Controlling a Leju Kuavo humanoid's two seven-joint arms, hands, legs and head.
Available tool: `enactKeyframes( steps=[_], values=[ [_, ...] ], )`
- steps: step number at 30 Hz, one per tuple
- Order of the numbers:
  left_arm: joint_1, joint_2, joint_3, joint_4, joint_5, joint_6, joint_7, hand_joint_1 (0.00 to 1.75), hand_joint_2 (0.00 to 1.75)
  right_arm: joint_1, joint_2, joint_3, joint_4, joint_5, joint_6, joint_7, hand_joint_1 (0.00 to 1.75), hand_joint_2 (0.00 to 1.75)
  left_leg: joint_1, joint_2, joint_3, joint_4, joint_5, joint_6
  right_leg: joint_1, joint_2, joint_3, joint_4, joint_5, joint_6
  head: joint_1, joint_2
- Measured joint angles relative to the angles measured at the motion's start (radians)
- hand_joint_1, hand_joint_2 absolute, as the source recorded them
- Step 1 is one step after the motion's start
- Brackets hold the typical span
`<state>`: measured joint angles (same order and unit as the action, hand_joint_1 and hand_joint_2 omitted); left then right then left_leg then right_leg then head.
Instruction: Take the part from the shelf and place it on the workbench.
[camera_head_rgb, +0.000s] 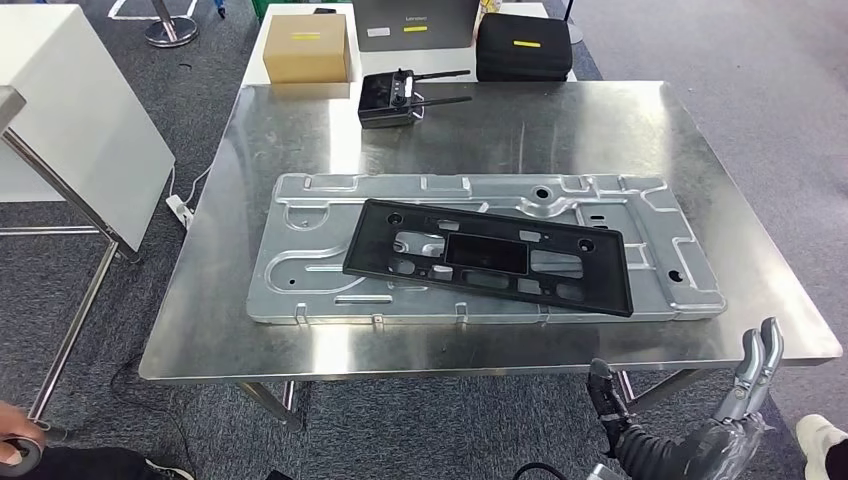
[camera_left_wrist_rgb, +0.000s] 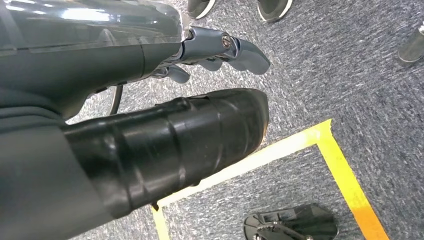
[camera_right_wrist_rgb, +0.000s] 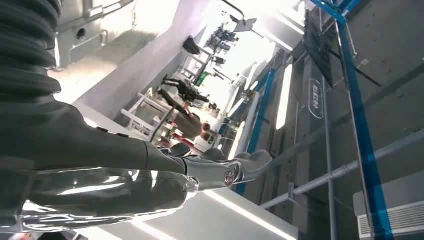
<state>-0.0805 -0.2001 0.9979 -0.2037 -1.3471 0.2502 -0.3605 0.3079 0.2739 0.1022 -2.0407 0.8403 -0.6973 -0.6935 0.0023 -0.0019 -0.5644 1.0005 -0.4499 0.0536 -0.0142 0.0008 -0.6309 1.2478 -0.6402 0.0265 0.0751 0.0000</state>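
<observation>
Fingers (camera_head_rgb: 758, 352) spread, right hand (camera_head_rgb: 700, 420) empty; black part (camera_head_rgb: 490, 257) on workbench (camera_head_rgb: 620, 130).

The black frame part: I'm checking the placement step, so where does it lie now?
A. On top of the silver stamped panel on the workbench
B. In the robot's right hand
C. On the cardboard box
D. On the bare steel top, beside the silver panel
A: in the head view the black frame part lies flat across the silver stamped panel on the workbench, while the right hand holds nothing below the table's edge.
</observation>
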Motion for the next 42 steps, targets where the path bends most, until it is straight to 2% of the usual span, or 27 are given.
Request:
enactKeyframes(
  steps=[1,2,3,4,6,7,10,11,13,15,16,17,18,20,22,24,26,27,29,31,32,33,35,37,38,40,42],
  values=[
    [0.001,0.000,0.000,0.000,0.000,0.000,0.001,0.00,0.00,0.003,0.000,0.000,0.001,-0.001,0.000,0.000,0.00,1.75,-0.001,0.000,-0.001,0.001,0.000,0.000,0.000,0.000,-0.021,0.039,-0.007,0.001,0.000,0.000],
    [0.001,-0.001,0.000,0.000,0.000,0.000,0.001,0.00,0.00,0.005,0.000,0.000,0.001,-0.003,0.000,0.000,0.00,1.75,-0.001,0.000,-0.001,0.003,-0.001,-0.001,0.000,0.000,-0.022,0.037,0.009,0.000,0.000,0.000],
    [0.002,-0.001,0.000,0.000,0.000,0.000,0.001,0.00,0.00,0.006,0.000,0.000,0.002,-0.005,0.000,0.000,0.00,1.75,-0.001,0.000,-0.001,0.005,-0.002,-0.002,-0.001,0.000,-0.003,-0.005,0.042,-0.001,0.000,0.000],
    [0.002,-0.002,0.000,0.000,0.000,-0.001,0.002,0.00,0.00,0.006,0.000,0.000,0.002,-0.007,0.000,0.000,0.00,1.75,0.000,-0.001,-0.001,0.009,-0.003,-0.005,-0.001,0.000,0.031,-0.077,0.081,-0.004,0.000,0.000],
    [0.002,-0.003,0.000,0.000,0.000,-0.001,0.002,0.00,0.00,0.007,0.001,0.000,0.002,-0.012,-0.001,0.000,0.00,1.75,-0.003,-0.002,-0.003,0.017,-0.006,-0.014,0.002,0.000,0.084,-0.192,0.128,-0.011,0.000,0.000],
    [0.002,-0.004,0.000,0.000,0.000,-0.001,0.002,0.00,0.00,0.008,0.001,0.000,0.002,-0.013,-0.001,0.000,0.00,1.75,-0.004,-0.003,-0.005,0.020,-0.007,-0.020,0.004,0.001,0.092,-0.215,0.134,-0.015,0.000,0.000],
    [0.002,-0.004,0.000,0.000,0.000,-0.001,0.002,0.00,0.00,0.011,0.003,0.000,0.002,-0.015,-0.003,0.000,0.00,1.75,-0.003,-0.004,-0.009,0.021,-0.004,-0.038,0.007,0.003,0.088,-0.223,0.142,-0.030,-0.001,0.000],
    [0.002,-0.004,0.000,0.000,0.000,-0.001,0.002,0.00,0.00,0.011,0.004,0.000,0.002,-0.015,-0.003,0.000,0.00,1.75,-0.002,-0.003,-0.013,0.030,-0.013,-0.044,0.004,0.002,0.087,-0.226,0.147,-0.037,-0.001,0.000],
    [0.002,-0.004,0.000,0.000,0.000,-0.001,0.002,0.00,0.00,0.012,0.006,0.000,0.002,-0.016,-0.003,-0.001,0.00,1.75,0.002,-0.003,-0.041,0.099,-0.067,-0.055,0.001,-0.002,0.082,-0.231,0.155,-0.049,-0.002,0.000],
    [0.003,-0.004,0.000,0.000,0.000,-0.001,0.002,0.00,0.00,0.012,0.008,0.000,0.003,-0.019,-0.003,-0.001,0.00,1.75,0.005,-0.003,-0.093,0.232,-0.139,-0.064,0.002,-0.004,0.073,-0.228,0.160,-0.053,-0.002,0.000],
    [0.004,-0.004,0.000,0.000,0.000,-0.002,0.002,0.00,0.00,0.012,0.008,0.000,0.003,-0.021,-0.003,-0.001,0.00,1.75,0.007,-0.003,-0.111,0.282,-0.158,-0.067,0.002,-0.005,0.068,-0.227,0.161,-0.053,-0.002,0.000],
    [0.005,-0.004,0.000,0.000,0.000,-0.002,0.002,0.00,0.00,0.012,0.008,0.000,0.003,-0.023,-0.003,-0.001,0.00,1.75,0.008,-0.003,-0.113,0.302,-0.160,-0.069,0.002,-0.006,0.065,-0.224,0.163,-0.052,-0.002,0.000],
    [0.005,-0.004,0.000,0.000,0.000,-0.002,0.002,0.00,0.00,0.013,0.008,0.000,0.004,-0.026,-0.003,0.000,0.00,1.75,0.009,-0.003,-0.094,0.276,-0.140,-0.070,0.002,-0.006,0.063,-0.222,0.163,-0.051,-0.002,0.000],
    [0.005,-0.004,0.000,0.000,0.000,-0.002,0.002,0.00,0.00,0.013,0.008,0.000,0.004,-0.032,-0.003,0.000,0.00,1.75,0.011,-0.002,-0.015,0.139,-0.081,-0.067,0.001,-0.005,0.061,-0.218,0.164,-0.048,-0.002,0.000],
    [0.003,-0.004,0.000,0.000,0.001,-0.001,0.002,0.00,0.00,0.013,0.008,0.000,0.004,-0.037,-0.003,-0.001,0.00,1.75,0.008,-0.003,0.036,0.034,-0.053,-0.060,0.004,-0.005,0.058,-0.214,0.167,-0.038,-0.002,0.000],
    [0.004,-0.004,0.000,0.000,0.001,0.000,0.002,0.00,0.00,0.013,0.008,0.000,0.004,-0.038,-0.003,-0.001,0.00,1.75,0.004,-0.004,0.039,0.017,-0.050,-0.050,0.006,-0.003,0.054,-0.214,0.173,-0.025,-0.001,0.000],
    [0.005,-0.004,0.000,0.000,0.001,0.000,0.002,0.00,0.00,0.014,0.008,0.000,0.004,-0.040,-0.003,-0.001,0.00,1.75,0.005,-0.002,0.036,0.012,-0.039,-0.034,0.005,-0.002,0.050,-0.211,0.171,-0.013,-0.001,0.000],
    [0.005,-0.004,0.000,0.000,0.001,0.000,0.002,0.00,0.00,0.014,0.008,0.000,0.004,-0.041,-0.003,-0.001,0.00,1.75,0.006,-0.001,0.034,0.008,-0.033,-0.025,0.004,-0.001,0.043,-0.194,0.155,-0.008,-0.001,0.000],
    [0.002,-0.004,0.000,0.000,0.001,0.000,0.002,0.00,0.00,0.015,0.008,0.000,0.004,-0.045,-0.003,-0.001,0.00,1.75,0.006,0.002,0.025,0.005,-0.023,-0.011,0.001,-0.001,0.005,-0.101,0.088,-0.001,0.000,0.000],
    [0.003,-0.004,0.000,0.000,0.001,0.001,0.002,0.00,0.00,0.017,0.008,0.000,0.007,-0.051,-0.003,-0.001,0.00,1.75,0.002,0.004,0.012,0.006,-0.015,-0.006,0.001,-0.001,-0.046,0.027,0.024,0.003,0.000,0.000],
    [0.004,-0.004,0.000,0.000,0.001,0.001,0.002,0.00,0.00,0.018,0.008,0.000,0.008,-0.055,-0.003,-0.001,0.00,1.75,0.000,0.005,0.006,0.008,-0.012,-0.005,0.001,-0.001,-0.055,0.058,0.016,0.003,0.000,0.000],
    [0.004,-0.004,0.000,0.000,0.001,0.002,0.002,0.00,0.00,0.020,0.008,0.000,0.009,-0.057,-0.003,-0.001,0.00,1.75,-0.003,0.005,0.001,0.010,-0.010,-0.005,0.002,-0.001,-0.044,0.049,0.028,0.001,0.000,0.000],
    [0.004,-0.004,0.000,0.000,0.000,0.003,0.002,0.00,0.00,0.021,0.008,0.000,0.010,-0.062,-0.003,-0.001,0.00,1.75,-0.006,0.005,-0.005,0.014,-0.006,-0.007,0.005,-0.001,0.033,-0.075,0.086,-0.011,0.000,0.000],
    [0.004,-0.007,0.000,0.000,-0.001,0.004,0.003,0.00,0.00,0.021,0.009,0.000,0.011,-0.065,-0.003,-0.001,0.00,1.75,-0.009,0.004,-0.008,0.016,-0.002,-0.013,0.013,-0.002,0.099,-0.195,0.121,-0.024,-0.001,0.000],
    [0.004,-0.008,0.000,0.000,-0.001,0.005,0.003,0.00,0.00,0.022,0.009,0.000,0.011,-0.066,-0.003,-0.001,0.00,1.75,-0.009,0.005,-0.009,0.016,0.001,-0.017,0.017,-0.002,0.110,-0.221,0.126,-0.029,-0.001,0.000],
    [0.002,-0.010,0.000,0.000,-0.001,0.006,0.003,0.00,0.00,0.023,0.009,0.000,0.010,-0.067,-0.003,-0.001,0.00,1.75,-0.008,0.006,-0.011,0.014,0.008,-0.029,0.020,-0.002,0.109,-0.234,0.135,-0.036,-0.001,0.000],
    [0.002,-0.010,0.000,0.000,-0.001,0.007,0.003,0.00,0.00,0.023,0.010,0.000,0.010,-0.067,-0.003,-0.001,0.00,1.75,-0.007,0.005,-0.018,0.025,-0.004,-0.041,0.013,-0.005,0.105,-0.244,0.149,-0.046,-0.001,0.000]
  ],
)
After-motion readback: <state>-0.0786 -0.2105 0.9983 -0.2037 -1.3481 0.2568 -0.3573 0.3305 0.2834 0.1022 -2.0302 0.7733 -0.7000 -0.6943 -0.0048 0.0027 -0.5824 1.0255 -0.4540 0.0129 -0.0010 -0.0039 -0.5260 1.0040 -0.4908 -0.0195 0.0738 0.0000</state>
